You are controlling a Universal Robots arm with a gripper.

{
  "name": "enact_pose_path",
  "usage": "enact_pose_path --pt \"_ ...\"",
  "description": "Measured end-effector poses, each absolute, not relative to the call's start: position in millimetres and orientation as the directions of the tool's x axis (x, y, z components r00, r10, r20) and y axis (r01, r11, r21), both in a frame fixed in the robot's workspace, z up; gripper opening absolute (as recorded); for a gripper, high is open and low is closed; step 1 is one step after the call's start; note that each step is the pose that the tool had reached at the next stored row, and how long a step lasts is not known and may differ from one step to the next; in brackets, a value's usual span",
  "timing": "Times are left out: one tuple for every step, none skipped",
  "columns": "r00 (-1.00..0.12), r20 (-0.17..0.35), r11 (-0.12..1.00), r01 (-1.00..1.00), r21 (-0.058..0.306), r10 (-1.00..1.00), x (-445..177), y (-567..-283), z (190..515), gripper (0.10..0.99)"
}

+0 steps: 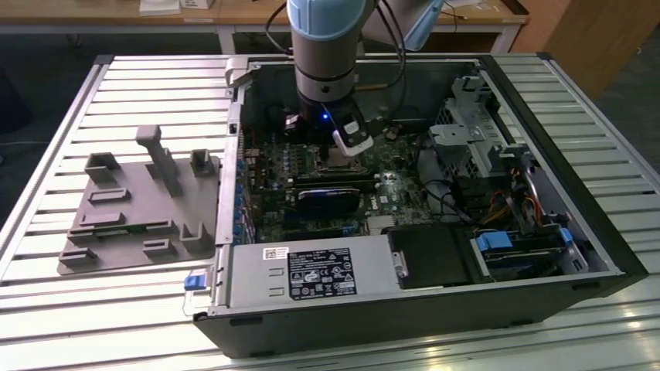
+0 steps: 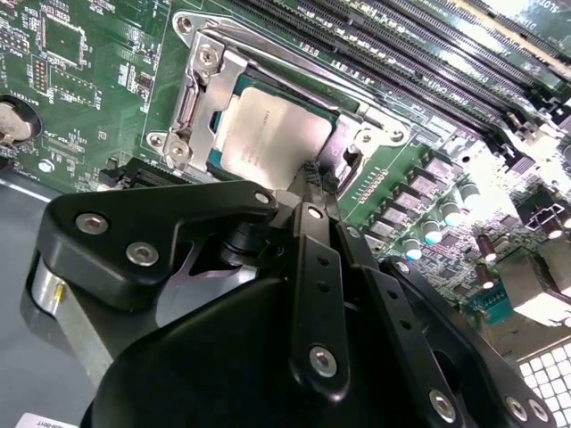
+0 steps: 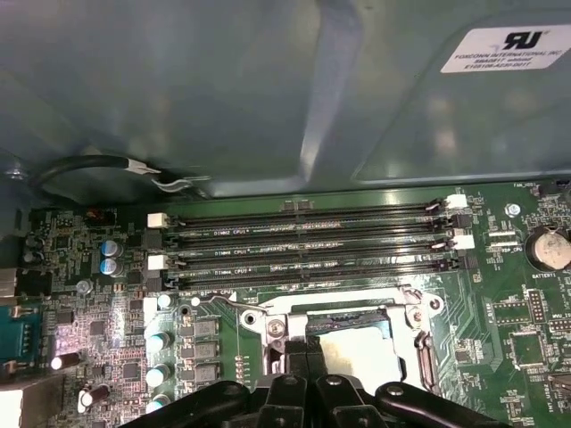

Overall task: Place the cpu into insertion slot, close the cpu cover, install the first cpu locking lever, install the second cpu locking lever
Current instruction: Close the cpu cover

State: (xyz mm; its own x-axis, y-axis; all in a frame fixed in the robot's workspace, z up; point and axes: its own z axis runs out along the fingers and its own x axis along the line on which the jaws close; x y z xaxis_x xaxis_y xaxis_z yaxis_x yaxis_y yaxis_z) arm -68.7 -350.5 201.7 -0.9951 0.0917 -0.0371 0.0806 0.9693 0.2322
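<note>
cpu (image 2: 268,134) in the insertion slot (image 2: 218,143) of the open computer case (image 1: 413,321), closed jaws at the cpu's edge

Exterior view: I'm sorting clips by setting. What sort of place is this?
Likely a robotics lab bench: an open computer case lies on a slatted metal table, a grey parts fixture beside it, and the arm reaches into it.

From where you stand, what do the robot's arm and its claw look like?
The thick round arm has a pale blue joint over a dark grey section, a small blue light at the wrist and black cables behind. Its black gripper is built of jointed bars with silver screws.
</note>
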Motion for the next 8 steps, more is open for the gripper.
enact_pose_path --pt "-0.995 -0.037 0.969 0.081 0.232 0.092 -69.3 -350.5 201.6 0.102" --pt "-0.995 -0.037 0.969 0.081 0.232 0.092 -70.0 -350.6 201.5 0.102" --pt "-0.995 -0.037 0.969 0.081 0.232 0.092 -70.9 -350.6 201.3 0.102" --pt "-0.995 -0.037 0.969 0.081 0.232 0.092 -71.7 -350.6 201.0 0.102" --pt "-0.995 -0.037 0.969 0.081 0.232 0.092 -72.3 -350.6 200.6 0.102" --pt "-0.995 -0.037 0.969 0.081 0.233 0.092 -72.8 -350.6 200.0 0.102" --pt "-0.995 -0.037 0.969 0.081 0.233 0.092 -73.3 -350.6 199.4 0.102" --pt "-0.995 -0.037 0.969 0.081 0.234 0.092 -73.8 -350.6 198.8 0.102"
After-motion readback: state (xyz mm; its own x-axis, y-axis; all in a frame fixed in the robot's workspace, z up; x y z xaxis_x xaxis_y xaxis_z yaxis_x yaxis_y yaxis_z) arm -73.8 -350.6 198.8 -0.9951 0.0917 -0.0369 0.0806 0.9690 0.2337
